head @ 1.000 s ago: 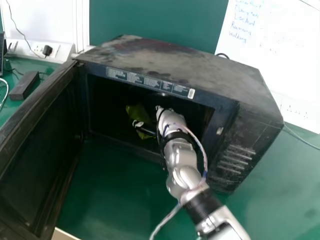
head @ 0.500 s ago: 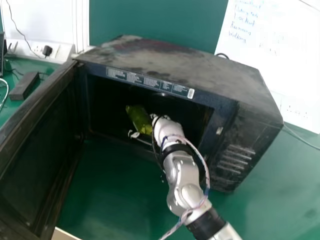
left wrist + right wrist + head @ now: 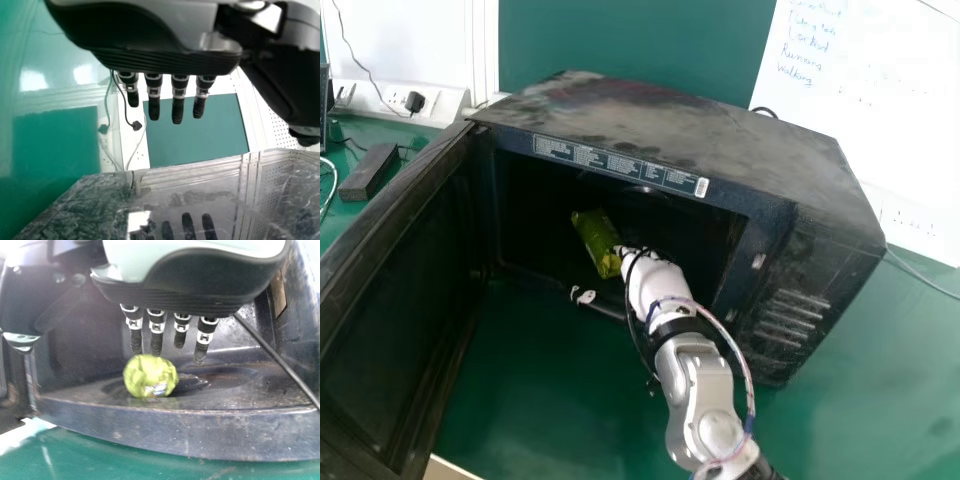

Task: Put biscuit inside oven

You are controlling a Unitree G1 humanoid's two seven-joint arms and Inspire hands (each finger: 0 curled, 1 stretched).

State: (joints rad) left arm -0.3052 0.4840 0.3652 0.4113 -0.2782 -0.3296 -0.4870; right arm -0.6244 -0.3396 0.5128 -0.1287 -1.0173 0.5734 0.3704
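I'm seeing the biscuit (image 3: 596, 243) lying inside the oven (image 3: 670, 120), near the middle of the frame in the head view and slanting from upper left to lower right. Its green wrapper is resting on the oven floor (image 3: 235, 400), and in the right wrist view its rounded end is facing the camera.

I'm holding the right hand (image 3: 656, 281) at the oven's mouth, just beside the biscuit's nearer end. Its fingers (image 3: 156, 342) are pointing straight and slightly spread, with the thumb (image 3: 583, 296) standing well away from them; they aren't pinching anything. I can't tell whether the fingertips are touching the wrapper. The arm (image 3: 705, 385) is coming in from the lower right of the frame.

The door (image 3: 395, 300) is standing wide open along the left side, and the oven is sitting on the green surface (image 3: 550, 400). Farther out, a dark block (image 3: 368, 172) is lying at the upper left, near a plug (image 3: 415, 102), while a white sheet (image 3: 890, 110) with handwriting is covering the wall at upper right.

In the left wrist view, my left hand (image 3: 160, 57) is hanging with straight, slightly spread fingers above a glossy panel (image 3: 175, 200) that is mirroring them.
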